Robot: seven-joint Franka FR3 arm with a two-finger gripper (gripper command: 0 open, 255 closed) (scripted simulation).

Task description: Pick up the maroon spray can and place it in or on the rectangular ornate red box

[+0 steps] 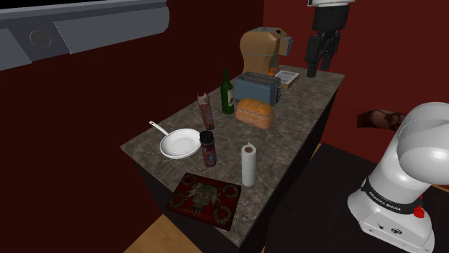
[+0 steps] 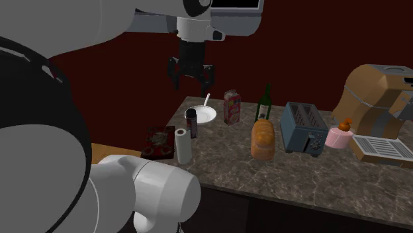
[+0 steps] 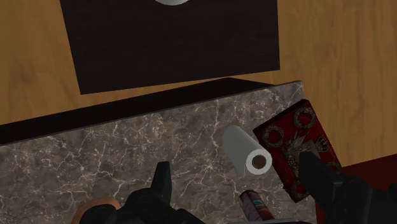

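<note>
End effector (image 2: pixel 194 83) high above counter (image 2: pixel 318 179)

shoulder view: dimly lit, wall (image 1: pixel 108 93) rendered deep red to near black | countertop (image 1: pixel 288 136) lit flatly and evenly, its side faces left dark | second exterior view: dim, white arm (image 2: pixel 152 188) seen as brightest surface, shaded darker underneath | wrist view: wooden floor (image 3: pixel 32 63) lit more brightly and evenly

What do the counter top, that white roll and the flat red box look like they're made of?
Counter top: looks like stone, grey-brown with pale veins, perhaps marble. White roll: likely paper towel, matte, with a dark hollow core. Red box: material unclear; dark red with ornate ring patterns.
</note>
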